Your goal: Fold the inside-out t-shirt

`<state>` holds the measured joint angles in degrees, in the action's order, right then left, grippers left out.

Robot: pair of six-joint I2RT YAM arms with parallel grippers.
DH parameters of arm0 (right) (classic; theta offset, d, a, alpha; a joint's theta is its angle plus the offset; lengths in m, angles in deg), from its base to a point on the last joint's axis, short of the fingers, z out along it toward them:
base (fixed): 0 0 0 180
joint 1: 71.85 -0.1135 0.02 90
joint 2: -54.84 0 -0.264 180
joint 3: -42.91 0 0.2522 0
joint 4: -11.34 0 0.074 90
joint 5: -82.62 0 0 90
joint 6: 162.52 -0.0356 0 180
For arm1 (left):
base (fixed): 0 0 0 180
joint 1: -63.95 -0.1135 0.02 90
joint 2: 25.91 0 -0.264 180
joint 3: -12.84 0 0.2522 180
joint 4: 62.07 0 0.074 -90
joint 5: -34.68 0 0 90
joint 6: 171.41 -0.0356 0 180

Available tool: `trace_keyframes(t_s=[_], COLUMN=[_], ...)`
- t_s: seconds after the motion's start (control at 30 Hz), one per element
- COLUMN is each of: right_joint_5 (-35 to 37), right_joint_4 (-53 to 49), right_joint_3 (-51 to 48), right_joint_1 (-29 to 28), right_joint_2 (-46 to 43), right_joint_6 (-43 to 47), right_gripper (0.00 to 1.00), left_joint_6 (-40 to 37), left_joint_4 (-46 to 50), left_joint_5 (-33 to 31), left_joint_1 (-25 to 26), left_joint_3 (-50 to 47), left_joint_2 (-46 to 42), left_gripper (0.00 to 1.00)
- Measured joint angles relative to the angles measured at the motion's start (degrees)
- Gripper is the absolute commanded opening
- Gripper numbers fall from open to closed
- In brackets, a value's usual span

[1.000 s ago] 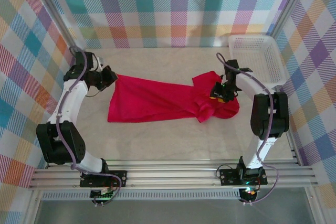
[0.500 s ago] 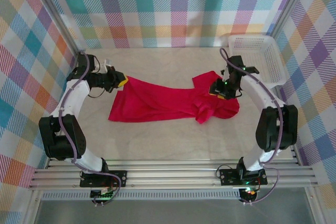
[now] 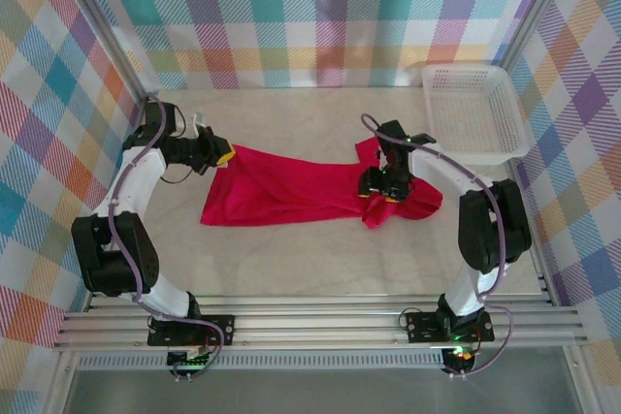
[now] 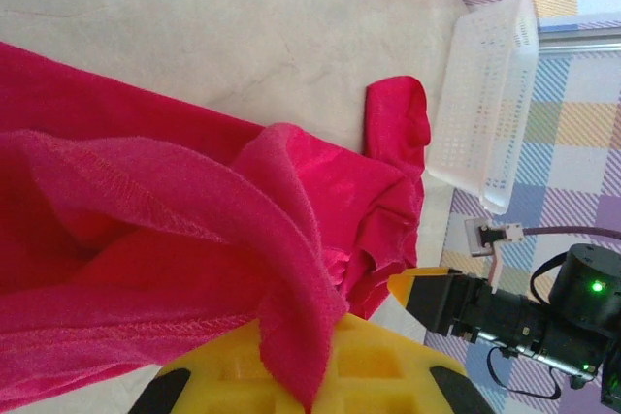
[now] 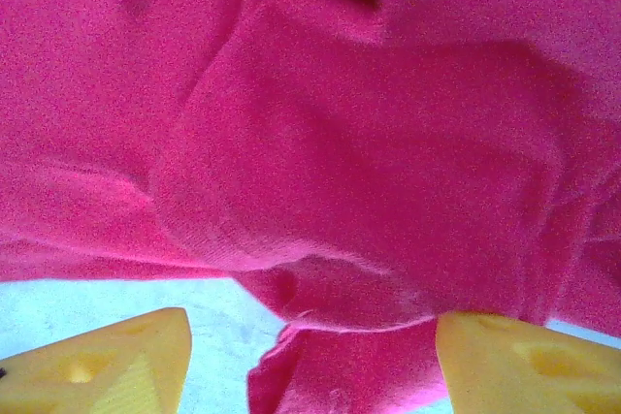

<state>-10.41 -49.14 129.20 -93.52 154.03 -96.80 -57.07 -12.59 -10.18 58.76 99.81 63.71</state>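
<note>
The inside-out t-shirt [image 3: 291,186] is bright red and lies stretched across the middle of the table, flat on the left and bunched into folds at its right end. My left gripper [image 3: 221,155] is shut on the shirt's upper left corner. In the left wrist view a strip of red cloth [image 4: 291,336] runs down between its yellow fingers [image 4: 408,375]. My right gripper [image 3: 376,184] hangs low over the bunched right end with its jaws open. In the right wrist view its two yellow fingertips [image 5: 107,361] stand wide apart on either side of a red fold [image 5: 340,143], gripping nothing.
A white mesh basket [image 3: 475,109] stands at the back right corner, also seen in the left wrist view as the white basket [image 4: 485,113]. Plaid walls close in the table on three sides. Bare tabletop [image 3: 320,259] lies in front of the shirt.
My right gripper has moved left and down onto the bunched end and its jaws have widened. The left gripper shifted slightly right with the corner, then held still.
</note>
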Motion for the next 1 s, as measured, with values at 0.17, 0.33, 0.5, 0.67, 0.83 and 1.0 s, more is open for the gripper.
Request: trace_keyframes(t_s=[0.17, 0.33, 0.5, 0.67, 0.83, 1.0], right_joint_5=[2.6, 2.6, 2.6, 3.4, 3.8, 1.9], right_joint_4=[-0.3, 0.4, 0.5, -4.9, -11.3, -16.6], right_joint_3=[0.0, 0.0, 0.8, 9.2, 26.5, 42.8], right_joint_1=[0.5, 0.7, 0.9, 1.6, 4.8, 11.4], right_joint_2=[0.0, 1.0, 4.0, 5.1, 1.7, -4.2], right_joint_6=[0.0, 0.1, 1.2, 2.6, 4.9, 6.5], right_gripper=[0.72, 0.64, 0.05, 0.0, 0.0, 0.0], left_joint_6=[-0.2, -0.2, -0.2, 0.1, 1.9, 3.4], left_joint_4=[0.2, 0.2, 0.3, 0.5, 2.2, 2.1], left_joint_5=[-0.2, -0.2, -0.4, -1.6, -5.2, -10.3], left_joint_1=[0.0, 0.0, -0.1, -1.4, -5.3, -9.9], left_joint_3=[0.0, 0.0, 0.0, 0.2, 5.6, 14.1], left_joint_2=[0.0, 0.0, 0.0, 0.0, 0.0, -0.2], left_gripper=[0.0, 0.0, 0.0, 0.0, 0.0, 0.0])
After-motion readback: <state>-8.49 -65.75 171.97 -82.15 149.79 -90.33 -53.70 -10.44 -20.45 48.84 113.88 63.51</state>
